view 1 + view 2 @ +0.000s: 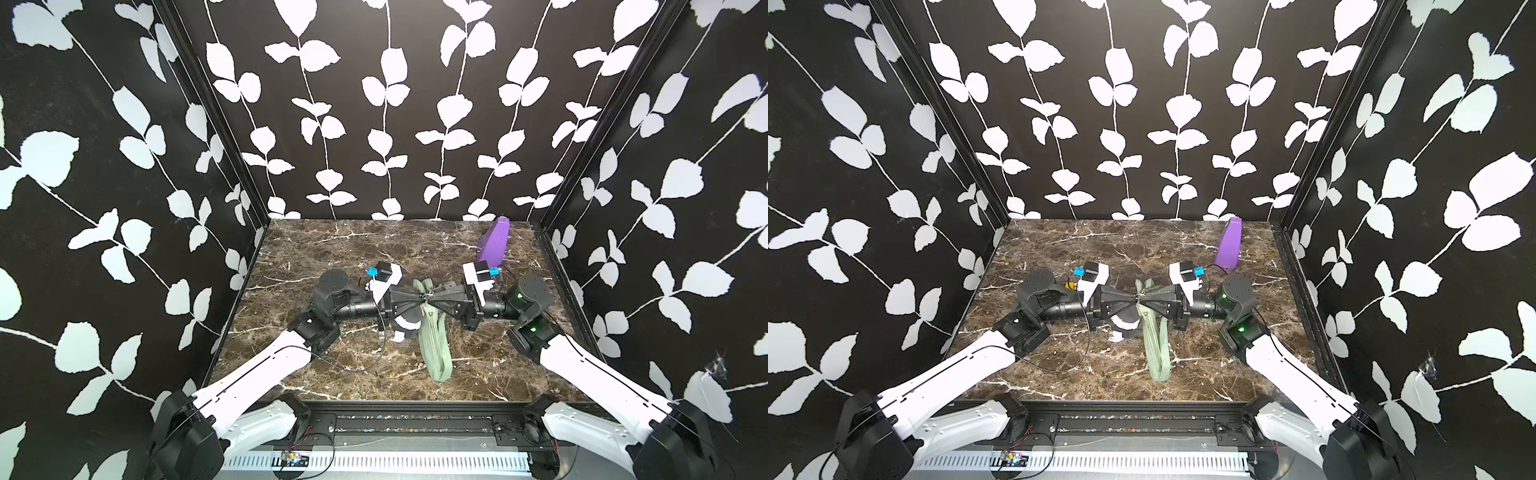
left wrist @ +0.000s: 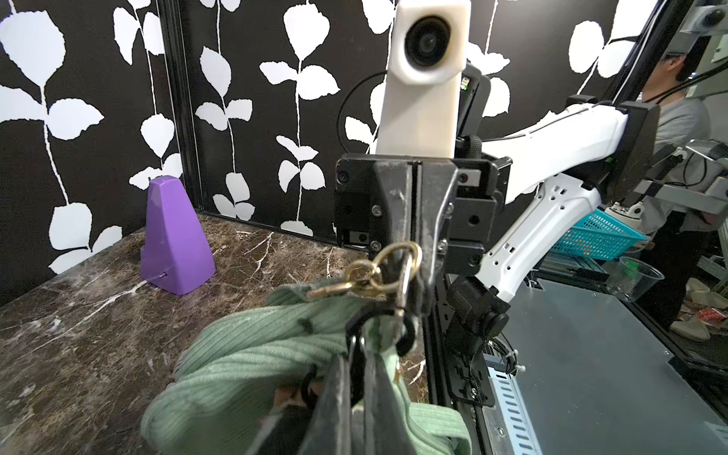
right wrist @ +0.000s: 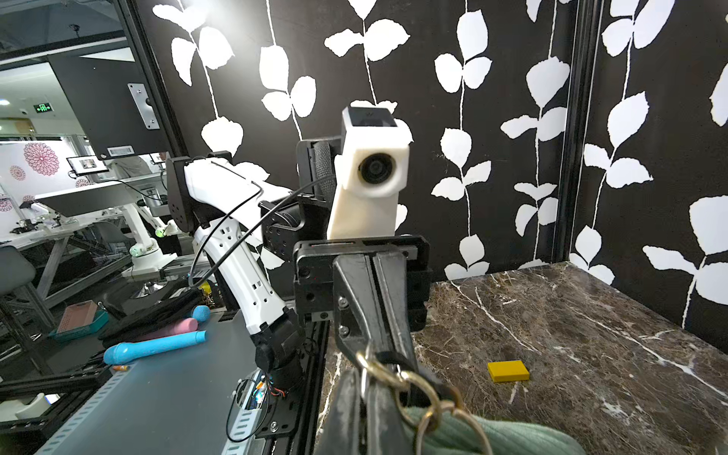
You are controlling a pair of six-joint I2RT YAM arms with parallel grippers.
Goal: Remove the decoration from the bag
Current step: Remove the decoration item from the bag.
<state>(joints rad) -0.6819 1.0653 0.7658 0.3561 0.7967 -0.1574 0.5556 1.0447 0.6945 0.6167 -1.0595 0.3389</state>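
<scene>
Left gripper (image 1: 419,298), right gripper (image 1: 432,300); tight on bag's (image 1: 432,349) rings (image 2: 398,246)

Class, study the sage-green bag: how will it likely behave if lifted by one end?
Probably floppy: the bag, ribbed fabric, folds and droops below the gold rings. Likely light: it looks thin and unfilled. Unlikely to roll: it looks flat.

A sage-green ribbed bag (image 1: 432,345) is laid lengthwise on the marble tabletop (image 1: 332,257). Linked gold rings (image 2: 370,281) are fastened near its far end.
</scene>
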